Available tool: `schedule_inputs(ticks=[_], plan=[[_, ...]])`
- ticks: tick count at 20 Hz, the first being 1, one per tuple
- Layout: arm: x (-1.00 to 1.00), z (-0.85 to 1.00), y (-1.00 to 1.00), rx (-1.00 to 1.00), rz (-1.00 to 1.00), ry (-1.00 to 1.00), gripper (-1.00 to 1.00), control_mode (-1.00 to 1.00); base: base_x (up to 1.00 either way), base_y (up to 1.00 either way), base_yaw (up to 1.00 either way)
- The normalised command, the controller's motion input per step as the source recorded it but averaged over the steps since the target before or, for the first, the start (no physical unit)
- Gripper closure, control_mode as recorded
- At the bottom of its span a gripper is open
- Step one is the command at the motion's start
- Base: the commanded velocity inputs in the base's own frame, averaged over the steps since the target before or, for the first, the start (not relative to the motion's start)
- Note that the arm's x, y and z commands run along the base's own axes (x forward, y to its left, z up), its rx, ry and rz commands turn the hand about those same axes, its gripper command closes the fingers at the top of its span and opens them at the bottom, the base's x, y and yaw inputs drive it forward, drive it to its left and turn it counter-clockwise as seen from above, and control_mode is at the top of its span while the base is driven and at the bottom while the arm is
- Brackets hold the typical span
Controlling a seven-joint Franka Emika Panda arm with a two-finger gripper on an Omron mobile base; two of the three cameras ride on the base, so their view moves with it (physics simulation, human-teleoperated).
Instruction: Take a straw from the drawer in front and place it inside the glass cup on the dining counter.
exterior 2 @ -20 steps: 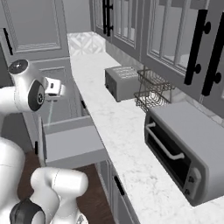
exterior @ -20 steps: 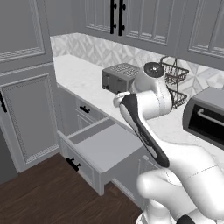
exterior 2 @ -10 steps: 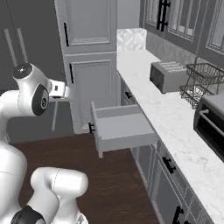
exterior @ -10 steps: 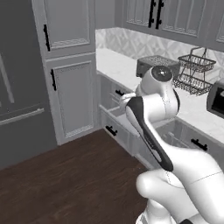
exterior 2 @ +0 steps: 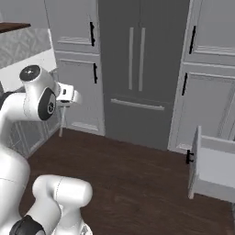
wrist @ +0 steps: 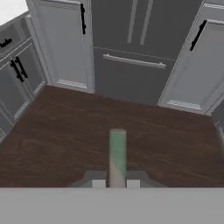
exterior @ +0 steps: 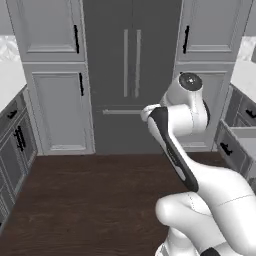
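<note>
My gripper is shut on the straw, a thin green and pinkish stick that points out over the dark wood floor. From the right base view the gripper sits beside the arm's big joint, and the straw hangs down from it. The drawer stands pulled open at the right, with its pale inside and black handle showing; its front also shows at the right edge. The glass cup and the dining counter are out of view.
A dark double-door fridge stands straight ahead between tall grey cabinet doors. Lower grey cabinets line the left side under a white counter. Open wood floor lies between them.
The whole picture has swung from the counter with the toaster and the open drawer round to the fridge: the base has turned. The straw stays in the shut gripper.
</note>
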Motion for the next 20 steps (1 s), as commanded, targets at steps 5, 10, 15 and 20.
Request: schedule_inputs(ticks=[5, 10, 15, 20], plan=[[0.00, 0.00, 0.00, 0.00, 0.00, 0.00, 1.00, 1.00, 0.00, 0.51, 0.86], [0.00, 0.00, 0.00, 0.00, 0.00, 0.00, 1.00, 1.00, -0.11, 0.51, 0.82], [0.00, 0.00, 0.00, 0.00, 0.00, 0.00, 1.00, 1.00, -0.32, 0.55, 0.83], [0.00, 0.00, 0.00, 0.00, 0.00, 0.00, 1.00, 1.00, -0.28, 0.70, 0.76]])
